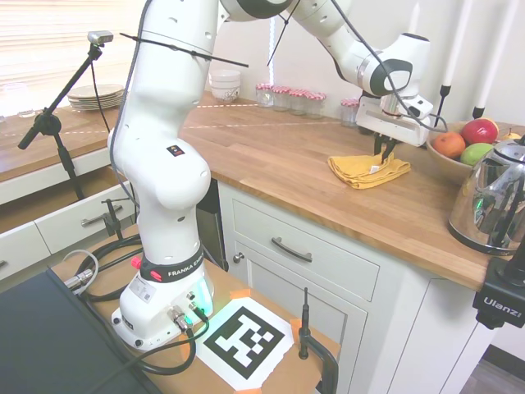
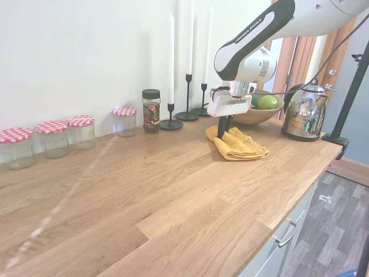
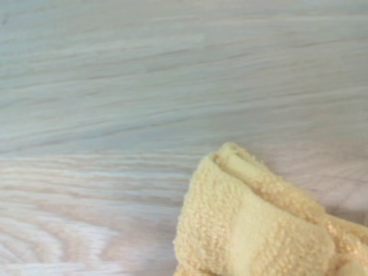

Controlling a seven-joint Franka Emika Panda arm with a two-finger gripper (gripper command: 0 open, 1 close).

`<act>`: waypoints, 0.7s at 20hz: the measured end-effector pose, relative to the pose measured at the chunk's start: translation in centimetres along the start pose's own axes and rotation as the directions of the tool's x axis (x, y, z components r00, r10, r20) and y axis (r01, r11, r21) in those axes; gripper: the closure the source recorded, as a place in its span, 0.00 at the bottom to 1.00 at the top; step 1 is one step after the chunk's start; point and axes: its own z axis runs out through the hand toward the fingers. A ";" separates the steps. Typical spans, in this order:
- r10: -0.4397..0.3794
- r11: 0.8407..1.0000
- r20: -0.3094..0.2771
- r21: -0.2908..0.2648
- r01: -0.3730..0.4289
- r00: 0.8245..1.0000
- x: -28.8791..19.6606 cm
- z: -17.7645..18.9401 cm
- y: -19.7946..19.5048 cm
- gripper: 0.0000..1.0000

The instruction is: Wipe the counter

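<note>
A: The white arm is reaching over the honey-brown wooden tabletop (image 1: pixel 279 152), and its pincer (image 1: pixel 383 153) is pointing straight down onto a folded yellow cloth (image 1: pixel 367 170). Are the fingers gripping it?

B: They are standing close together with their tips pressed into the far edge of the cloth (image 2: pixel 239 145); the pincer (image 2: pixel 222 131) is looking clamped on a fold of it, though the tips themselves are sinking into the fabric.

A: And where is the cloth lying?

B: It is resting flat on the tabletop (image 2: pixel 144 190), towards the end where the fruit bowl (image 1: pixel 447 160) is standing with a red apple (image 1: pixel 477 130), an orange fruit (image 1: pixel 448 144) and a green one (image 1: pixel 474 153). The cloth is lying near the bowl but apart from it.

A: The shiny kettle (image 2: pixel 304 111)?

B: It is sitting beyond the bowl, close to the tabletop's end, well apart from the cloth.

A: What is lining the wall?

B: Four jars with red-checked lids (image 2: pixel 53 138), a dark-lidded jar (image 2: pixel 151 110), and black candlesticks holding white candles (image 2: pixel 171 69) are all standing upright along the back.

A: The wrist view?

B: It is showing a terry corner of the cloth (image 3: pixel 253 224) lying on pale wood grain (image 3: pixel 115 86)
</note>
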 end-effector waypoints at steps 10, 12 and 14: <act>-0.078 0.992 -0.044 -0.099 0.073 0.996 -5.4 0.5 -7.5 1.00; -0.092 0.991 -0.043 -0.106 0.087 0.995 -7.6 0.7 -10.0 1.00; -0.103 0.989 -0.042 -0.114 0.098 0.994 -10.0 1.0 -12.6 1.00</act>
